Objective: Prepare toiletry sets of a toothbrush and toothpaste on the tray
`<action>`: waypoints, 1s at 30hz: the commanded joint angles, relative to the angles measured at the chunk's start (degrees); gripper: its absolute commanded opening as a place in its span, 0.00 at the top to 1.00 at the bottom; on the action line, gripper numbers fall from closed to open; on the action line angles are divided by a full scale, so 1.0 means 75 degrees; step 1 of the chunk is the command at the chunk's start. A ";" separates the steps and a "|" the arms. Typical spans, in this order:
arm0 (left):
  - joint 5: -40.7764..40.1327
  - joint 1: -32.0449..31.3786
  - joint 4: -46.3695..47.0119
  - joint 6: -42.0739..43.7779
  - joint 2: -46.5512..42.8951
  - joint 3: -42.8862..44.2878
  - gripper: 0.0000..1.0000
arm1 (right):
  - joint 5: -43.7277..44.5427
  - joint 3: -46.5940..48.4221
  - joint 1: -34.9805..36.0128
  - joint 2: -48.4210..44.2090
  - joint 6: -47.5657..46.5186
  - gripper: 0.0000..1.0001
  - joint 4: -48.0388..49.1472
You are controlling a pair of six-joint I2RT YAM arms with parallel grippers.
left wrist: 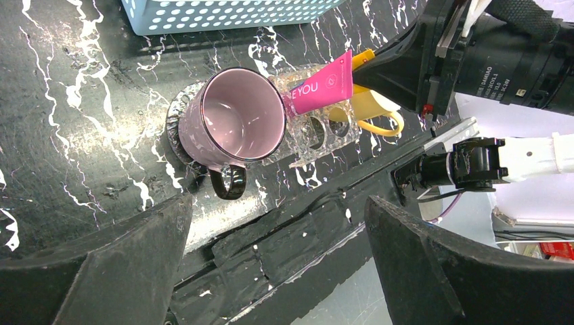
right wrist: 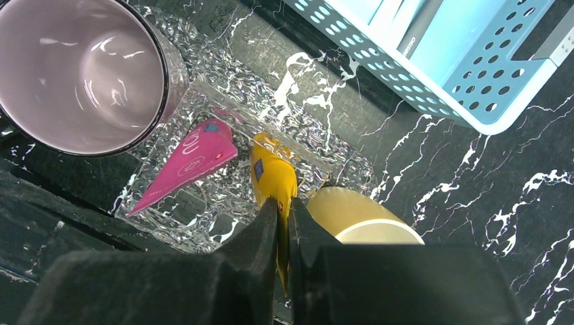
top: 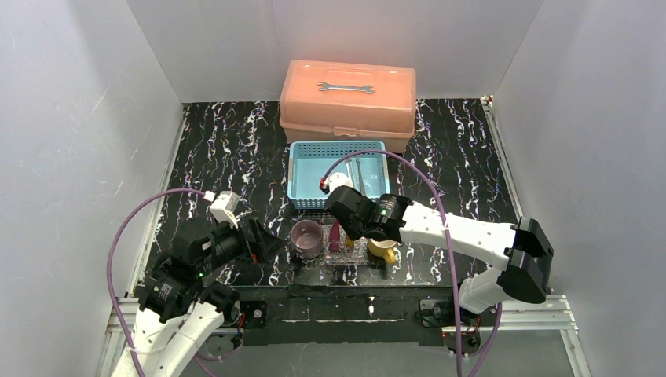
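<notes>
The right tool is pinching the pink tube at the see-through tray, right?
Not quite. The right tool is pinching the yellow tube at the see-through tray. The pink tube sits free in the tray beside it. The right wrist view shows it.

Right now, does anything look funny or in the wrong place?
Yes: a silver wrench lies loose on the pink toolbox lid, odd beside toiletries. In the clear tray, the magenta tube lies slanted, not straight.

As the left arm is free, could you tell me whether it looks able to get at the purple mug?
Probably yes: the left gripper is open and faces the purple mug with nothing standing between them. The right gripper, pinching the yellow tube, is on the mug's far side.
</notes>
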 commanded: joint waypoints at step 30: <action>0.0020 -0.0011 0.0116 0.0335 0.0328 0.0265 0.02 | 0.0149 0.2026 -0.0524 -0.0005 -0.0644 0.50 0.0069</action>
